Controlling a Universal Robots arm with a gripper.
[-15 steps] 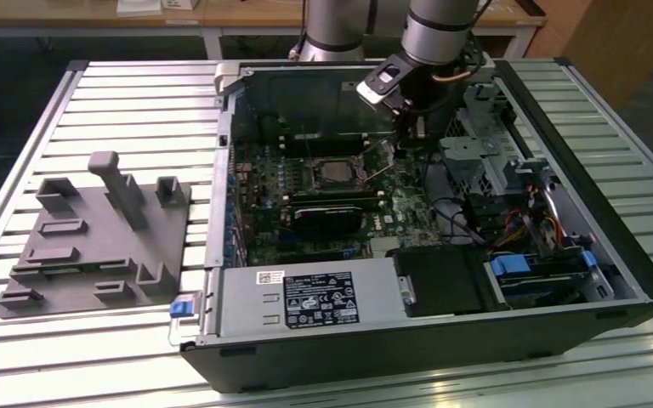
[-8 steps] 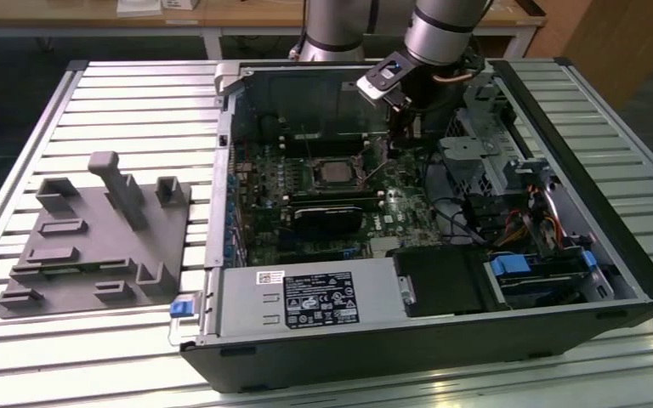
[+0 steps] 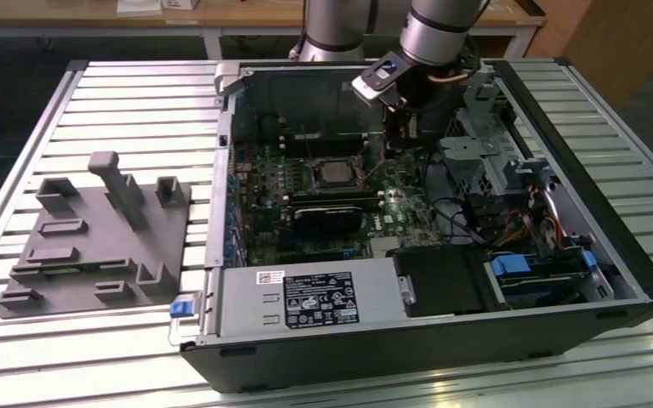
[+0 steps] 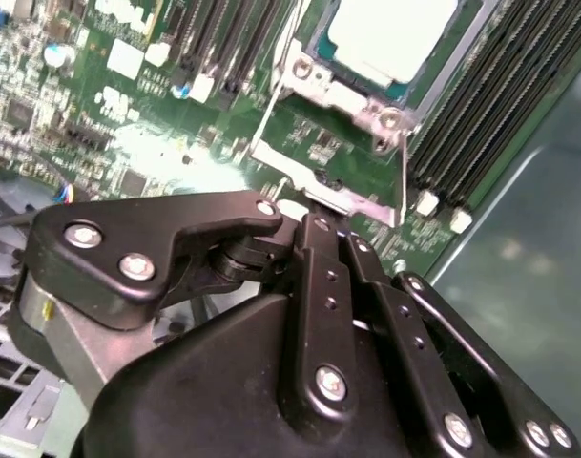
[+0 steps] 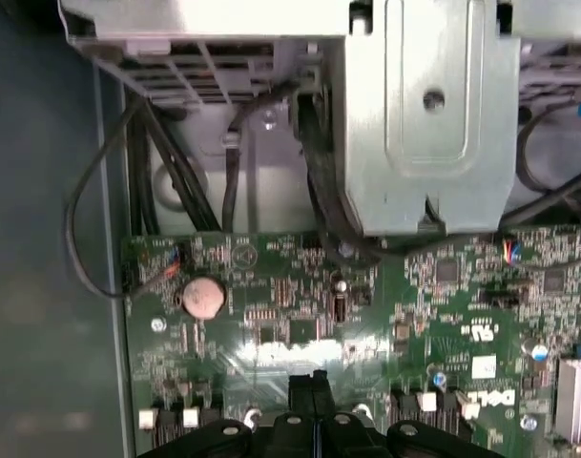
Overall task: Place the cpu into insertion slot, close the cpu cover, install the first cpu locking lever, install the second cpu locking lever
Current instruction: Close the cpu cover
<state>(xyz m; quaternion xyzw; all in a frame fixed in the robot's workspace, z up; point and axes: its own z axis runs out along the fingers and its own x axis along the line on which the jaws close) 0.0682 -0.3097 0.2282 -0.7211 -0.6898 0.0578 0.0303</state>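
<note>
The cpu [image 3: 332, 173] lies flat in the insertion slot [image 3: 332, 159] on the green board inside the open computer case. In the second wrist view its pale face [image 4: 390, 33] shows beside the silvery cpu cover [image 4: 352, 100], which stands open. A thin wire lever stands up from the socket. My gripper [image 3: 394, 146] reaches into the case at the exterior view's right of the socket. Its black fingers are shut together, and the gripper [image 4: 321, 212] tips sit at the outer edge of the raised cpu cover. The gripper [image 5: 314, 380] hovers low over the board.
A black-finned card [image 3: 326, 217] sits in front of the socket, with long black slots [image 4: 500, 95] beside it. A metal drive cage [image 5: 424, 114] and cables [image 5: 176, 172] stand close by. A power supply [image 3: 303, 302] fills the case front. A grey fixture plate [image 3: 88, 246] rests on the table.
</note>
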